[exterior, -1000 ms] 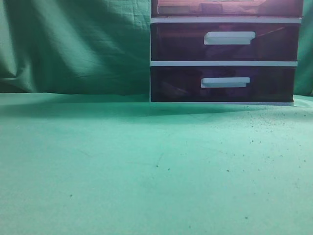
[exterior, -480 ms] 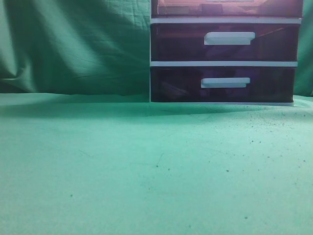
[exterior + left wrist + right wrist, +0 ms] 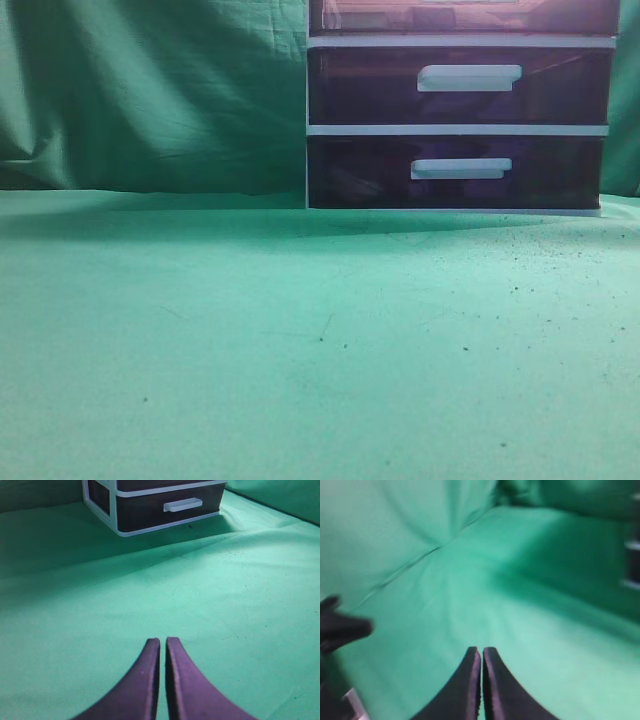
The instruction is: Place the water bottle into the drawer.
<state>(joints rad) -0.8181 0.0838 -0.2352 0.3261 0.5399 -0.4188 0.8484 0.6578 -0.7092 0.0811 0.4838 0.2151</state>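
Observation:
The white-framed chest (image 3: pixel 458 128) stands at the back right of the green cloth. Its top, lighter pinkish-brown drawer (image 3: pixel 465 15) shows only as a strip at the upper edge, with blurry shapes behind its front. The water bottle is not clearly in view. My left gripper (image 3: pixel 163 640) is shut and empty, low over the cloth, well in front of the chest (image 3: pixel 150 505). My right gripper (image 3: pixel 481 649) is shut and empty over bare cloth; its view is blurred. Neither gripper shows in the exterior view.
Two darker purple drawers with white handles (image 3: pixel 469 77) (image 3: pixel 460 168) sit below the top drawer. A green backdrop (image 3: pixel 150 90) hangs behind the table. A dark shape (image 3: pixel 340 627) sits at the left edge of the right wrist view.
The shapes seen through the top drawer's front have shifted slightly. Nothing else in the exterior view has moved.

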